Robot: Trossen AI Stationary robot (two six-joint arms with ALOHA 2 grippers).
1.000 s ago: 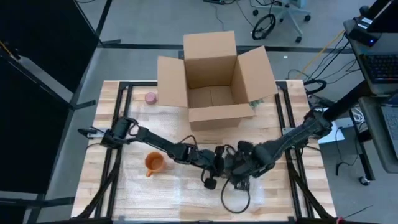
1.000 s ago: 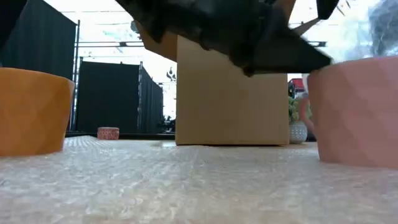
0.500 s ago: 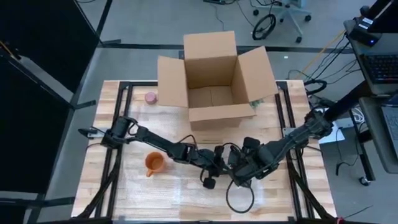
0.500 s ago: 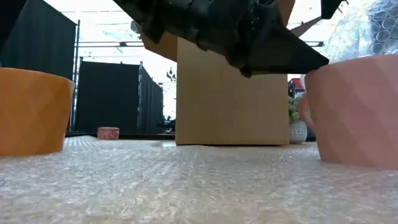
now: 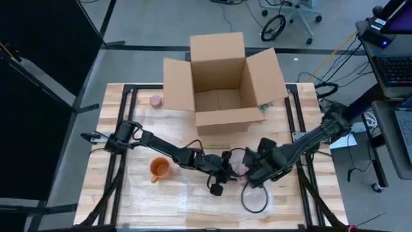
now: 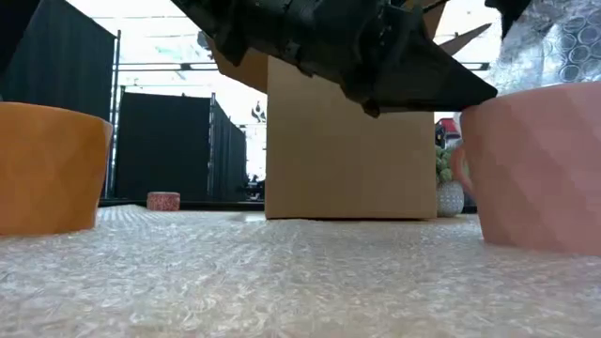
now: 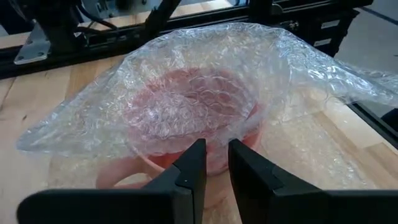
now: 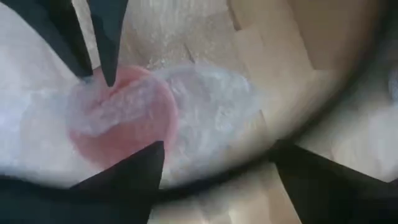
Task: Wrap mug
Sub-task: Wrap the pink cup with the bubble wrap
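- Bubble wrap (image 7: 205, 93) veils the pink mug (image 7: 186, 134), its handle in view.
- Orange mug (image 6: 47, 169) is cut by the low view's edge.
- Right wrist view is blurred.

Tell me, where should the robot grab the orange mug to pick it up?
Probably the rim of the orange mug, from straight above: it stands upright with its mouth open, clear of both grippers. One finger inside, one outside. Its small handle points toward the table's front edge.

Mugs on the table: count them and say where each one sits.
2. An orange mug stands uncovered on the bubble wrap's left part; a pink mug sits under bubble wrap between both grippers. Others may be hidden inside the box.
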